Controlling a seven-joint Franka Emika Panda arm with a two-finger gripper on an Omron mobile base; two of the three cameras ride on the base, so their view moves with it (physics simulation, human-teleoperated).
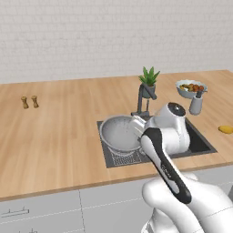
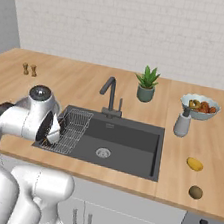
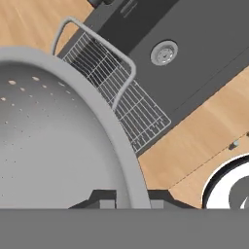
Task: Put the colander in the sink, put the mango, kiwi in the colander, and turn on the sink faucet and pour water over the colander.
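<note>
The silver-grey perforated colander (image 1: 118, 133) hangs tilted just above the left end of the dark sink (image 2: 130, 137), over the wire rack (image 3: 121, 99). My gripper (image 3: 131, 198) is shut on the colander's (image 3: 53, 136) rim, one finger on each side of the wall. On the counter right of the sink lies the yellow-orange mango (image 2: 194, 164), and the brown kiwi (image 2: 195, 192) sits nearer the front edge. The mango (image 1: 225, 129) also appears at the right edge of the left base view. Behind the basin stands the dark faucet (image 2: 109, 96), its spout angled over the sink.
A grey dispenser (image 2: 182, 124) and a pale bowl of colourful food (image 2: 200, 106) stand back right of the sink. A potted plant (image 2: 147, 84) is behind it. Two small brown shakers (image 1: 29, 102) sit far left. The round drain (image 3: 164, 52) lies mid-basin.
</note>
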